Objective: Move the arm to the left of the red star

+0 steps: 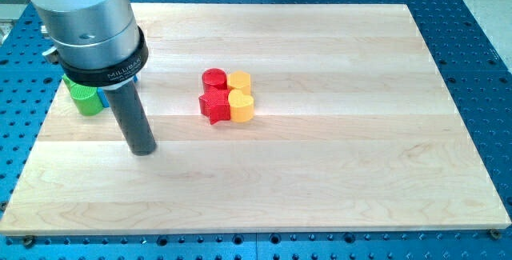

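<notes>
The red star [214, 107] lies near the middle of the wooden board [336, 172], in a tight cluster of blocks. A red round block [214, 78] touches it on the side toward the view's top. A yellow heart [242, 106] touches it on the view's right, and a yellow block [240, 81] sits above that heart. My tip [143, 150] rests on the board to the view's left of the red star and a little lower, apart from it by a clear gap.
A green block [85, 99] sits at the board's left edge, partly hidden behind the arm's grey housing [84, 20]. A sliver of a blue block [105, 98] shows beside it. The board lies on a blue perforated table [480, 44].
</notes>
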Robot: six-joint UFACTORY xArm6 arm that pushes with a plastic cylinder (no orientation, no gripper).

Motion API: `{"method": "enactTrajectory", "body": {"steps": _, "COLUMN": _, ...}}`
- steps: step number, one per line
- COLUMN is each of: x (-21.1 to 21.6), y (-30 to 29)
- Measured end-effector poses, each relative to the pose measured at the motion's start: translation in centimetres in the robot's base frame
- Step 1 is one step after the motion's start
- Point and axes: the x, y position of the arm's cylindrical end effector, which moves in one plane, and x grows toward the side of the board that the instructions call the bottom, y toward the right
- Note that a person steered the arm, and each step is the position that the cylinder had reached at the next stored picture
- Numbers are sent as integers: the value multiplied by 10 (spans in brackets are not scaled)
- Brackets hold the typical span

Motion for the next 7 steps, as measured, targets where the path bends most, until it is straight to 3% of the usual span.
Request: {"method": "enactTrajectory", "body": {"steps": 7, "x": -27, "y": 16}}
